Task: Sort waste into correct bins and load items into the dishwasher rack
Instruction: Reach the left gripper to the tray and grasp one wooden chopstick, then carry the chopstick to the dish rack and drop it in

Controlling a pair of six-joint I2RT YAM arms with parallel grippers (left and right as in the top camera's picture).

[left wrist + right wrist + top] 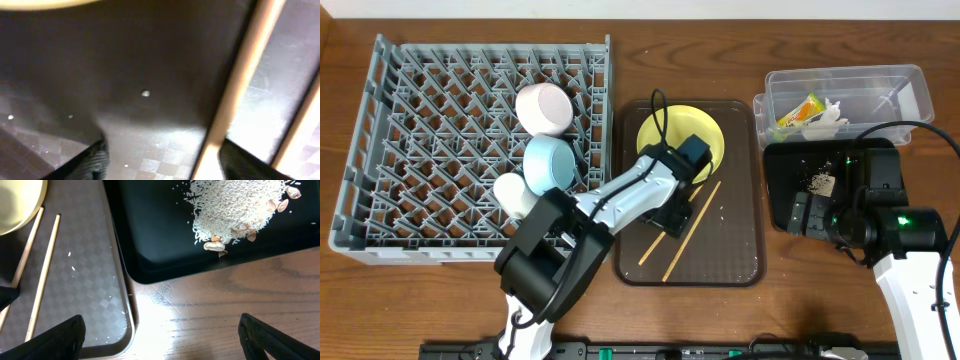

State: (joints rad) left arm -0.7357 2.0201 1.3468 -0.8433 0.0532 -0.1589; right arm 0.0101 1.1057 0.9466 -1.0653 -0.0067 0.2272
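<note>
— How do the left jaws stand?

— Spread wide and gripping nothing; the left gripper (pixel 170 164) hangs low over the brown serving tray (pixel 125 60); 1 chopstick (pixel 235 95) runs up between its fingers (pixel 92 165), just beside 1 of them; whether it touches that finger I cannot tell.

— And the other stick?

— The 2nd chopstick (pixel 300 125) lies outside the jaws, past that same finger, roughly parallel to the 1st; the yellow-green plate (pixel 40 3) shows only its rim, ahead of the jaws.

— The right side?

— The right gripper (pixel 165 340) is released too, jaws far apart, with nothing between them but bare wooden table (pixel 225 295); the black tray (pixel 150 255) lies just ahead of the jaws, with the crumbs (pixel 235 210) heaped further in; 1 finger hangs over the serving tray's corner.

— Where is everything else?

— Well apart from both pairs of jaws; the white bowl (pixel 545 108), the light blue bowl (pixel 552 162) and the small white cup (pixel 513 192) sit in a row in the grey rack (pixel 420 140), beside the left arm; the clear tub (pixel 910 85), past the black tray from the right jaws, holds the wrapper (pixel 800 110) and the tissue (pixel 832 118).
</note>
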